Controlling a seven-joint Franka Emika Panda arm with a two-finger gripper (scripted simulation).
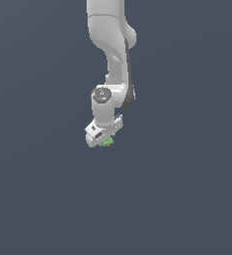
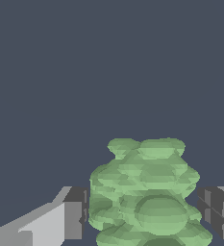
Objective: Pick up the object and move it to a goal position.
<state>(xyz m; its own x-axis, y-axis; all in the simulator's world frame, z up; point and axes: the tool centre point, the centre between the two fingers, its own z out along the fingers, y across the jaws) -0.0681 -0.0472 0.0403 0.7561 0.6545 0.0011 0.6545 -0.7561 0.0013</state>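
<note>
The object (image 2: 147, 192) is a bright-green lumpy clump. In the wrist view it sits between my two dark fingertips, and the fingertip (image 2: 75, 214) on one side and the one on the other side both meet its flanks. In the exterior view the white gripper (image 1: 105, 139) points down, with the green clump (image 1: 107, 142) peeking out under it near the middle of the picture. The gripper (image 2: 143, 214) is shut on the object. I cannot tell whether the object rests on the surface or hangs just above it.
A plain dark grey-blue surface (image 1: 187, 199) fills both views. The white arm (image 1: 112, 45) comes down from the top of the exterior view. No goal marker shows.
</note>
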